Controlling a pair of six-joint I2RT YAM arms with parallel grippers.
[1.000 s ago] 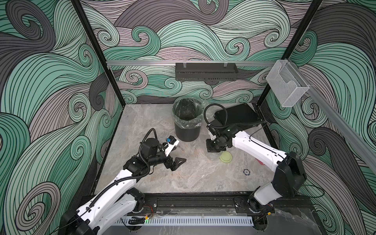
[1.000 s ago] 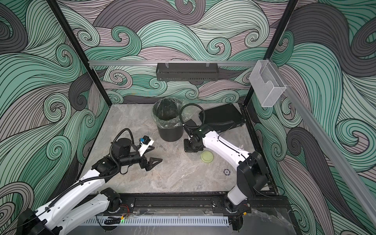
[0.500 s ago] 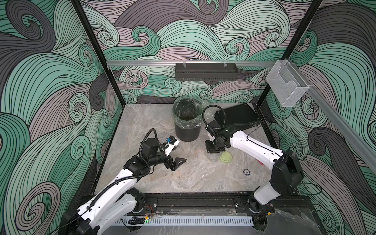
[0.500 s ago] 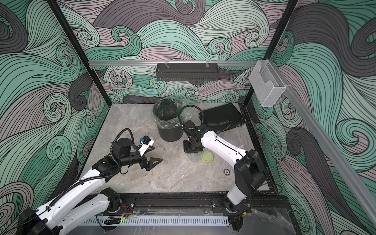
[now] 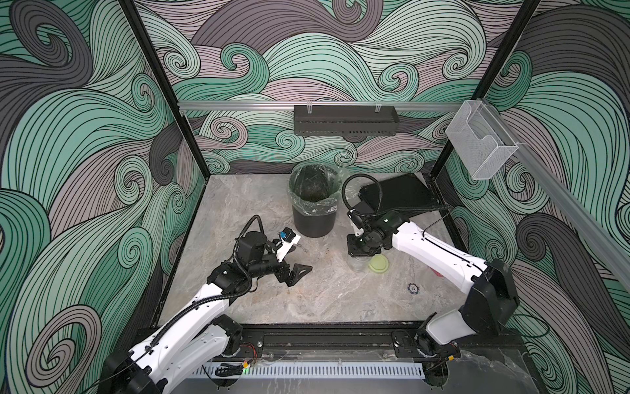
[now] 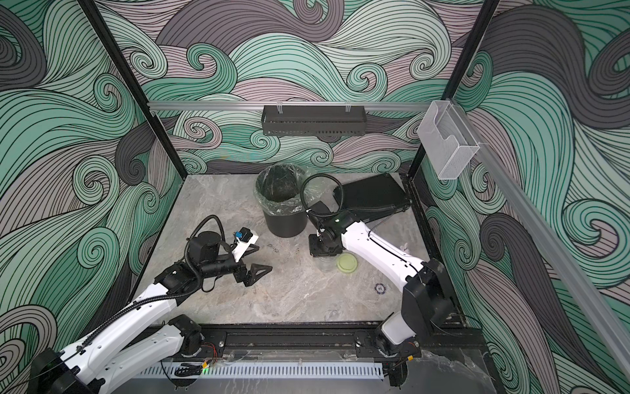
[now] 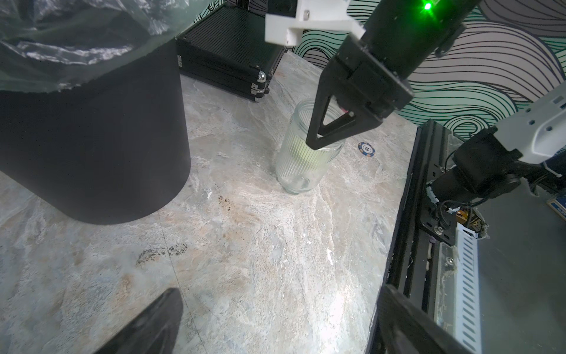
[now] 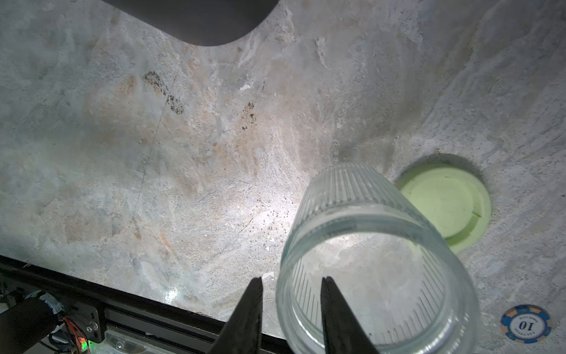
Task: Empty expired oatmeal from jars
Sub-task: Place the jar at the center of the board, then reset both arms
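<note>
Top views first: where is the glass jar, and which way does it point?

In both top views the glass jar (image 5: 357, 266) stands on the marble table (image 5: 245, 211), right of the black waste bin (image 5: 313, 218). Its long axis is vertical and its mouth faces up. Its pale green lid (image 5: 378, 264) lies flat just beside it. The right gripper (image 5: 360, 255) hangs directly over the mouth, fingers pointing down. The left gripper (image 5: 301, 258) hovers well apart from the jar, jaws spread wide with nothing between them.

Left wrist view?

The jar (image 7: 301, 153) is upright, ribbed wall, base on the marble. One of the right gripper's black triangular fingers (image 7: 329, 122) crosses the rim. How the jaws stand I cannot tell from there. A blue poker chip (image 7: 366, 149) lies beyond the jar, and a black case (image 7: 226, 52) sits behind the bin.

Right wrist view?

That one looks down into the jar's (image 8: 346, 190) open mouth, and marble shows through the glass bottom. The fingertips (image 8: 251, 306) straddle the rim, one outside the glass and one inside. They are slightly parted with a sliver of gap either side, so they are not pinching it. The lid (image 8: 444, 202) lies just beside the jar.
</note>
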